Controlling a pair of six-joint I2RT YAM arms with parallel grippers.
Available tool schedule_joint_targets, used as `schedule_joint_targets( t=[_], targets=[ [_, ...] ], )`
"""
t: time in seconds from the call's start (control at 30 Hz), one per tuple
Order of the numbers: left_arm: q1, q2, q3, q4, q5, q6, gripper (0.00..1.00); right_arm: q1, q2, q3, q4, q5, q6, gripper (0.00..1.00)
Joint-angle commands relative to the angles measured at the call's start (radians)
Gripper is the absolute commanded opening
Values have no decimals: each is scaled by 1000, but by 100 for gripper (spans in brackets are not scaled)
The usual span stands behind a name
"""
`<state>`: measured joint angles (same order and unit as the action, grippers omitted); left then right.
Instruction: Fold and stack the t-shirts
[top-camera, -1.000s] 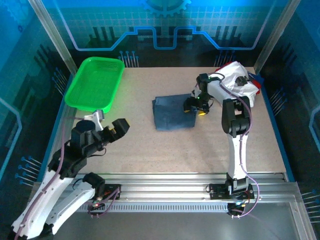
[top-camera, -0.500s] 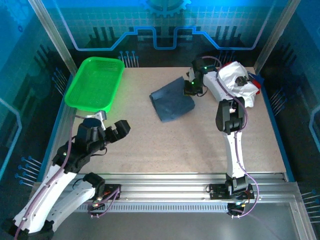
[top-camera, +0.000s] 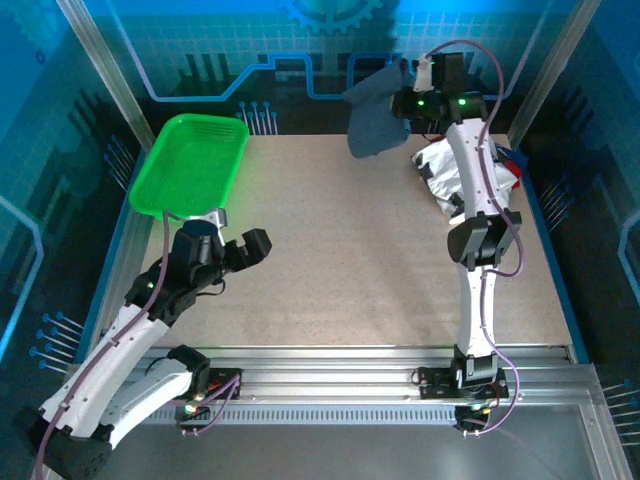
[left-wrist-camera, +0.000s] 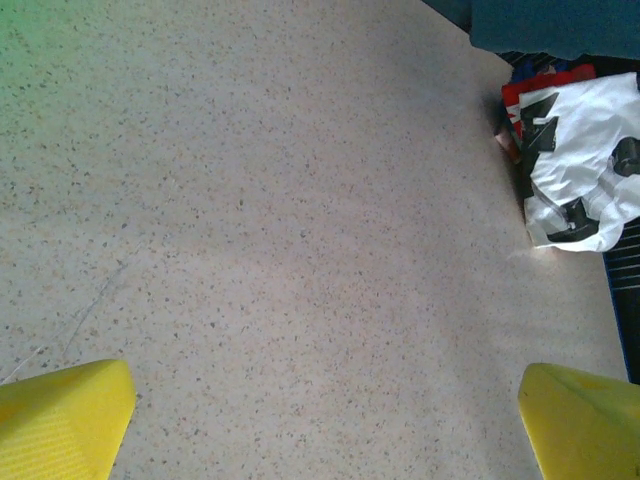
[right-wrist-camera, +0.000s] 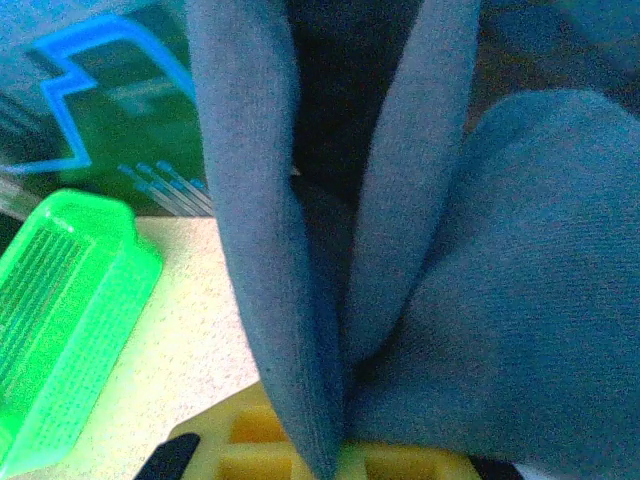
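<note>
The dark slate-blue t-shirt (top-camera: 373, 120) hangs in the air above the table's far edge, bunched in my right gripper (top-camera: 405, 101), which is shut on it. In the right wrist view its blue folds (right-wrist-camera: 500, 300) drape down over the yellow fingers (right-wrist-camera: 250, 440). A crumpled white t-shirt with black print (top-camera: 447, 165) lies at the far right, with a red one (top-camera: 514, 167) behind it; the left wrist view shows the white shirt (left-wrist-camera: 585, 165) and the red shirt (left-wrist-camera: 545, 85) too. My left gripper (top-camera: 243, 250) hovers open and holds nothing over bare table at the near left, its yellow fingertips (left-wrist-camera: 60, 420) wide apart.
A green mesh basket (top-camera: 190, 165) stands at the far left, also visible in the right wrist view (right-wrist-camera: 60, 310). The speckled tabletop (top-camera: 350, 270) lies bare between the arms. A metal rail (top-camera: 380, 360) runs along the near edge, and blue walls enclose the table.
My right gripper shut on the slate-blue shirt, which lay folded mid-table, and lifted it up and back. My left arm reached slightly forward, still open.
</note>
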<state>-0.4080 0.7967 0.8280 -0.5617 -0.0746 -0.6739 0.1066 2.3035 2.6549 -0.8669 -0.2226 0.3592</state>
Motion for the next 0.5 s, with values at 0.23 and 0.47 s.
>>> schedule_joint_targets(
  t=[0.23,0.47],
  targets=[
    [46,11,-14,66,47,14,99,-167,-85,1,58,-121,61,0],
    [49,29,-2,69,59,10,99,-248,-133,-69,55,-160,25,0]
  ],
)
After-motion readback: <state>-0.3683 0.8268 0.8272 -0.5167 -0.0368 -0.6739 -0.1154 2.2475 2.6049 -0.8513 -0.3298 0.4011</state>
